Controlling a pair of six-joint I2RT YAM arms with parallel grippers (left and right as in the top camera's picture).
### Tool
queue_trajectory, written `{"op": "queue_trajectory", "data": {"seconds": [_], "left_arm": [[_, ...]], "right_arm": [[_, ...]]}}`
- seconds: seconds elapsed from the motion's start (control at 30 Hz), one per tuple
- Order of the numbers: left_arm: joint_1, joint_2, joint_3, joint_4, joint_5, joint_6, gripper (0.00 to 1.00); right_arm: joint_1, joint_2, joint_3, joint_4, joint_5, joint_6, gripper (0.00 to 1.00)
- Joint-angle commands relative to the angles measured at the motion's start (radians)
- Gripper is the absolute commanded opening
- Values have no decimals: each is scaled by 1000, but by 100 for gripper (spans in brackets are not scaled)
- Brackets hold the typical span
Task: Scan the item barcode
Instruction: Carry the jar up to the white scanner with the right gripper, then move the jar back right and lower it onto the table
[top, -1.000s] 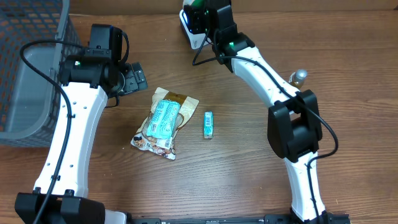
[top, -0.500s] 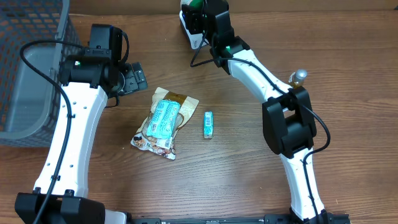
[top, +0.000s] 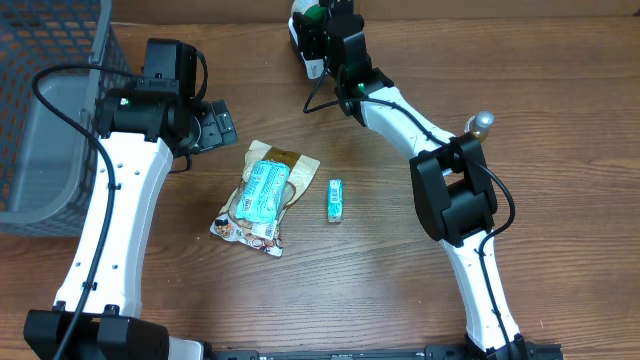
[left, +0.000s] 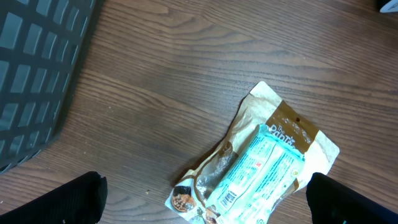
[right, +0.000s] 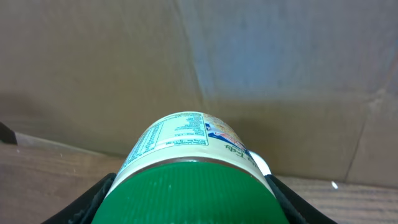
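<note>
A jar with a green ribbed lid (right: 186, 193) and a pale printed label (right: 168, 134) fills the right wrist view. My right gripper (right: 189, 196) is shut on it, black fingers (right: 93, 193) against both sides of the lid. Overhead, that gripper (top: 318, 20) holds the jar (top: 314, 11) at the table's back edge, right over a white and black device (top: 300, 45). No barcode shows on the jar. My left gripper (top: 215, 125) is open and empty, hanging over a teal and brown snack bag (left: 267, 162) (top: 262, 195) whose barcode faces up.
A small teal bar (top: 335, 200) lies right of the snack bag. A grey mesh basket (top: 50, 110) (left: 31, 62) stands at the left edge. A silvery knob (top: 482, 123) sits at the right. Brown cardboard (right: 280, 62) walls the back.
The right arm has swung a little to the left and the jar has come down slightly. The left arm and the items on the table have not moved.
</note>
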Motion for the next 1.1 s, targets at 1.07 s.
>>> {"op": "queue_trajectory", "data": {"seconds": [1.07], "left_arm": [[2,0,18,2,3,18,100]], "right_arm": [[-60,-432,10,-785,-77,31,5]]}}
